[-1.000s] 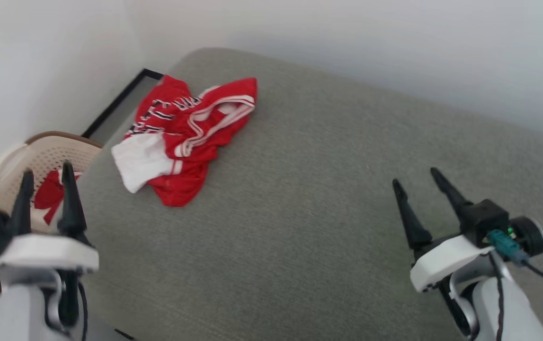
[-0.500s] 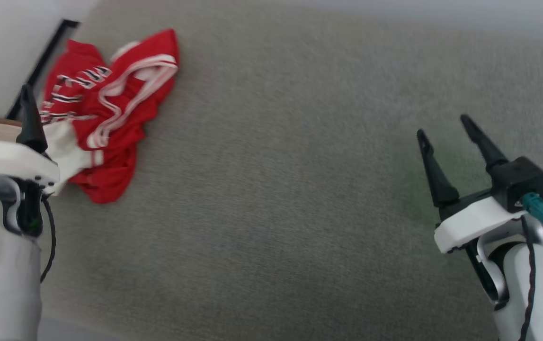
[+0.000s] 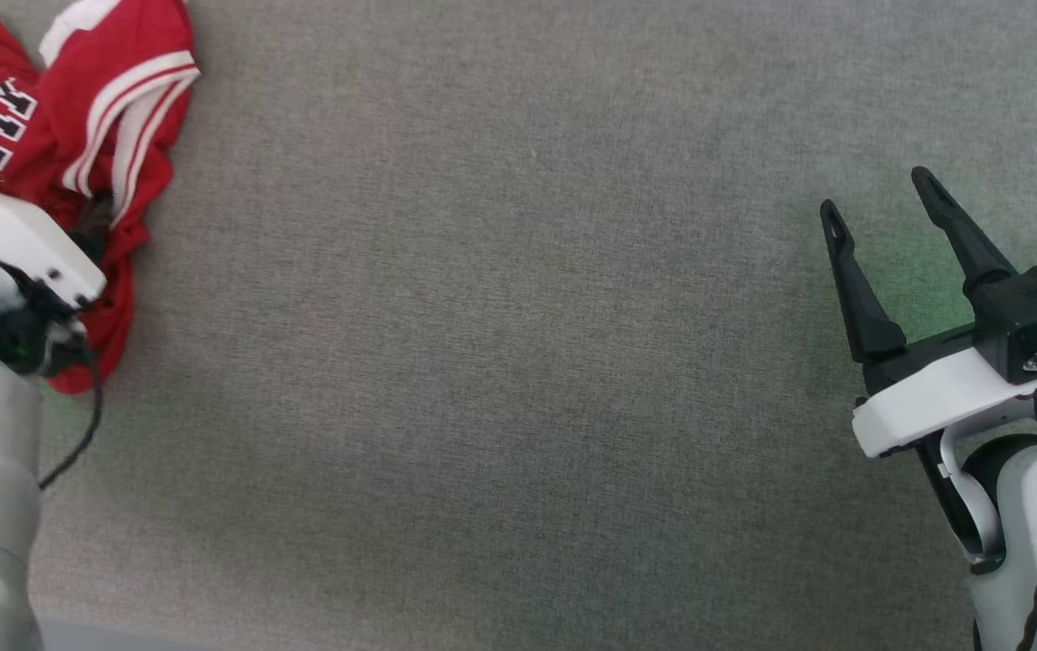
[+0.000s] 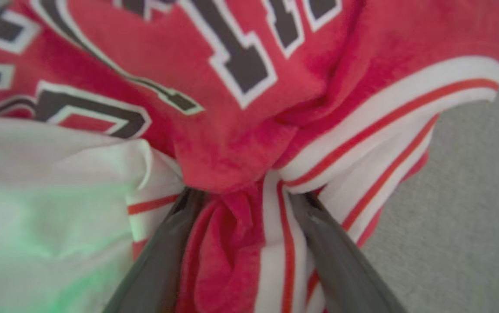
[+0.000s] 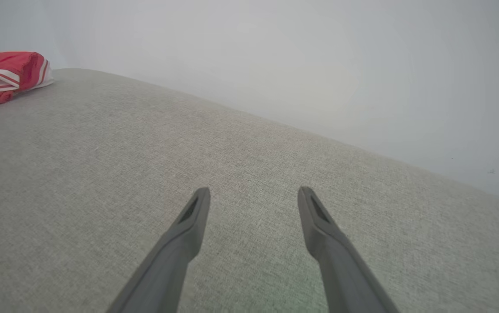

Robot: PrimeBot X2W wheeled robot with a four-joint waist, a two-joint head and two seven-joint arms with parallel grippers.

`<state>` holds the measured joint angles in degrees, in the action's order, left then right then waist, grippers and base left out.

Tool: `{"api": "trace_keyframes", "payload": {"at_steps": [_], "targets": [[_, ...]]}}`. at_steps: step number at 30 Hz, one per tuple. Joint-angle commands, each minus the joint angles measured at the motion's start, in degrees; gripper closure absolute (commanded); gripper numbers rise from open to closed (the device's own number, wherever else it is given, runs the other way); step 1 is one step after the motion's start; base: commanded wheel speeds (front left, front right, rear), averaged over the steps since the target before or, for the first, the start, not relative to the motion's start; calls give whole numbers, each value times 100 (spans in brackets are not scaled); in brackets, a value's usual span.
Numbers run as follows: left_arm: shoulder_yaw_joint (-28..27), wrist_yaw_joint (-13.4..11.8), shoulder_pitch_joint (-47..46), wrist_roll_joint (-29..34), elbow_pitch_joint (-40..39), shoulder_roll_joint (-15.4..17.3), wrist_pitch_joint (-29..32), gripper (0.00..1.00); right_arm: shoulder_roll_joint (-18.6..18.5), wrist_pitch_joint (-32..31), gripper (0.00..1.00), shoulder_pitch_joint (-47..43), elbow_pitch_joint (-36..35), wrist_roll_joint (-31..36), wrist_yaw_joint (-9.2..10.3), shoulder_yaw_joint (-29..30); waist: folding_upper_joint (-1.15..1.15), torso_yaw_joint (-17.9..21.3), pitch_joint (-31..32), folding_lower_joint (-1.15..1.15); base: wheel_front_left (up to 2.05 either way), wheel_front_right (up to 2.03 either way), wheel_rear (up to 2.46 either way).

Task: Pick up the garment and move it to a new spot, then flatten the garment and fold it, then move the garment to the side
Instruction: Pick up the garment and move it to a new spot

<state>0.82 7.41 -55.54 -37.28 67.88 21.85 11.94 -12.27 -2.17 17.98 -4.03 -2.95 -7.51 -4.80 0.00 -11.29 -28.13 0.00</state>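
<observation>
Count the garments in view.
1: a red shirt lies crumpled at the grey surface's far left, with the fingers of the left gripper straddling a fold. More could be out of frame.

**Garment crumpled, upper left, not flattened**

The garment [image 3: 93, 63] is a red jersey-style shirt. It sits bunched in a heap in the upper left corner of my head view, cut off by the frame edge, on the grey cloth surface [image 3: 518, 362]. White-striped trim loops down its right side, and black white-outlined letters show at far left. In my left wrist view, lettering runs across the top, a white sleeve sits lower left and striped trim runs right of centre. A red fold is bunched between the fingers of my left gripper [image 4: 245, 193], with the tips under cloth. In my right wrist view, a striped red edge shows at upper left.
</observation>
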Motion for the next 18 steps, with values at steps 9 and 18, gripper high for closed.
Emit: {"api": "trace_keyframes", "payload": {"at_steps": [9, 18], "targets": [[232, -160, 123, -27, 678, -285, 1259, 100, 20, -135, 0, 116, -161, -30, 4, -58, 0, 3, -178, 0, 0, 0, 0], [478, -11, -322, 160, 156, 412, 439, 100, 116, 39, 0, -44, 14, -107, 4, 69, 0, -118, 107, 0, 0, 0, 0]]}}
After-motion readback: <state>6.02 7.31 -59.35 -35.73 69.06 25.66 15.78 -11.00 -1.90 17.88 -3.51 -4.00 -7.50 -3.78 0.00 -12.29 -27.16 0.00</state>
